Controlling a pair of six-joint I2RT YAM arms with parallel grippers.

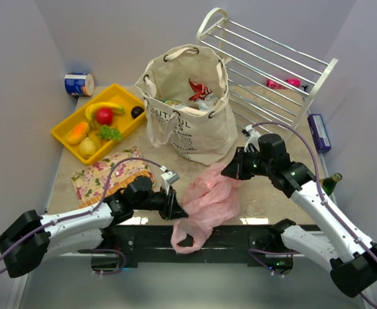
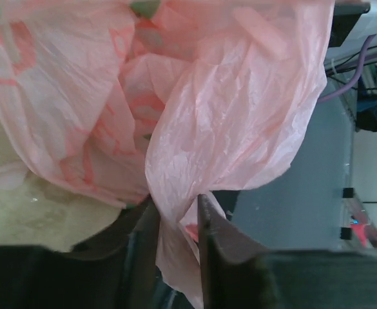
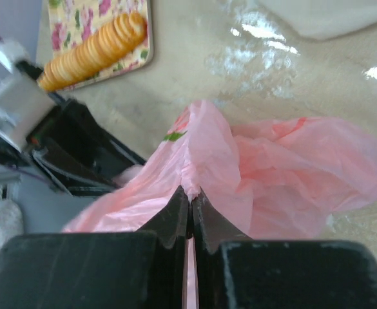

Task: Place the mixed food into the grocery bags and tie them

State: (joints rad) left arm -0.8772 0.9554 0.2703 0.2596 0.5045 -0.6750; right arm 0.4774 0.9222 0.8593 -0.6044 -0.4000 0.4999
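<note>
Near table edge [image 1: 260, 216], crumpled translucent pink bag [image 1: 211, 198]

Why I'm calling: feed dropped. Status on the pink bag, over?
Left pincer closing on pink bag, near-left edge. Right pincer shut on its far-right edge. Bag loose, not tied. Nothing blocking.

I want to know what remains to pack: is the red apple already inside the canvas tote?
No, the red apple lies in the yellow tray, left of the canvas tote.
</note>
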